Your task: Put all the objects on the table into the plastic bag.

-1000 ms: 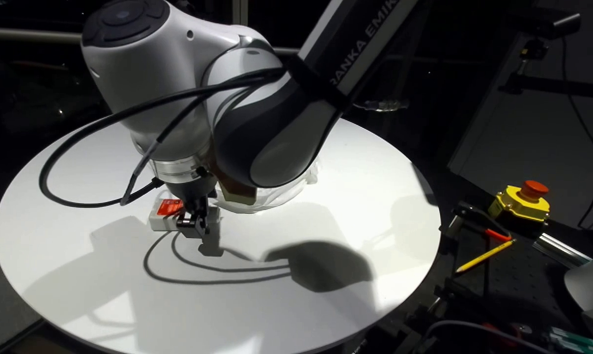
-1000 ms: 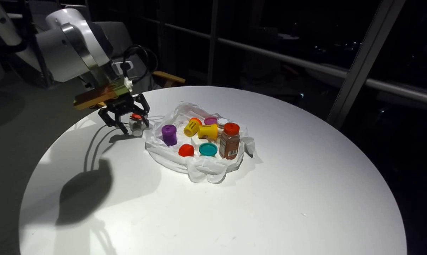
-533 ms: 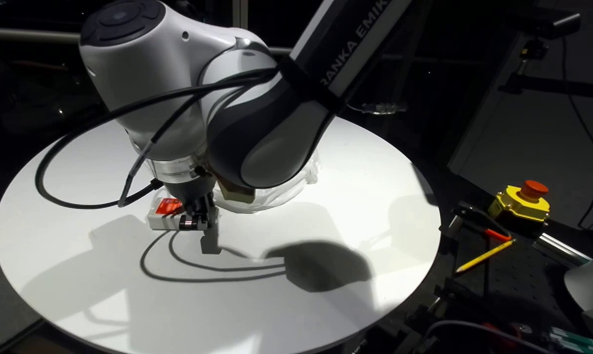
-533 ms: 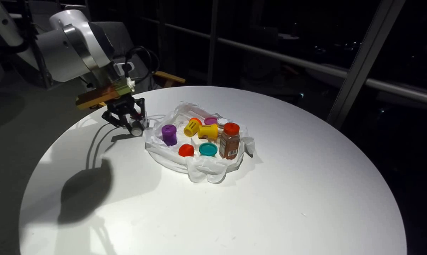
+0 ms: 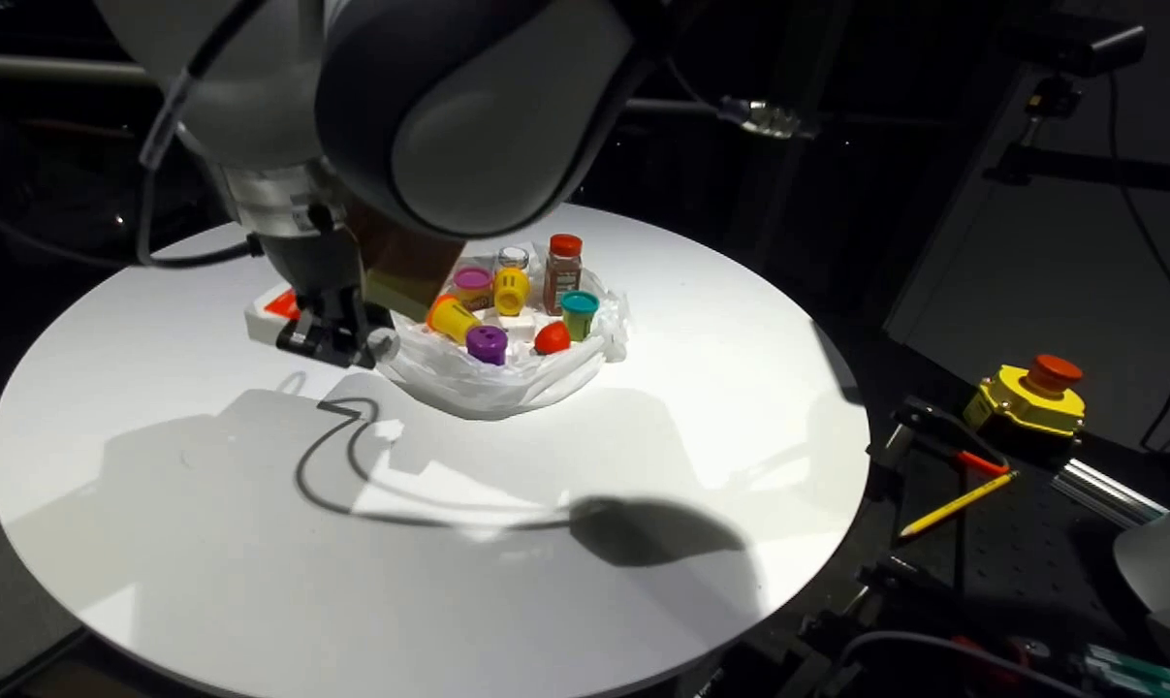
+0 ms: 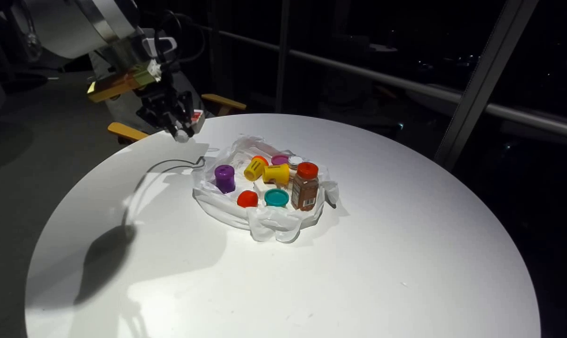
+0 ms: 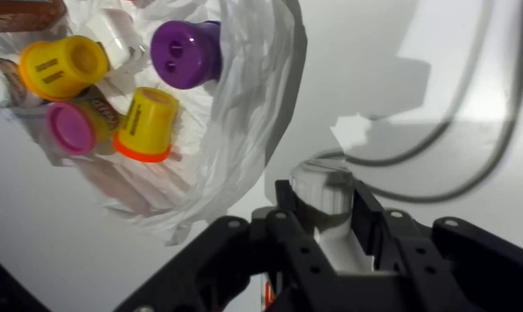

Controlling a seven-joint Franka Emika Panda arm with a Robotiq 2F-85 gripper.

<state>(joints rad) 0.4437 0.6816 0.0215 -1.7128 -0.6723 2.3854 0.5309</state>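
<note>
Clear whitish crinkled plastic bag (image 6: pixel 224 212) lies L of the black two-finger gripper (image 7: pixel 322 195) in wrist view, R of it in both ext. views — prob. needs a sideways carry over the rim. White boxy plastic bottle (image 5: pixel 263 328) w/ red label & ribbed cap: btwn the fingers (image 7: pixel 367 207), clamped near its cap end — long axis looks approx. alongside bag, off the round white table (image 5: pixel 507 611).
</note>
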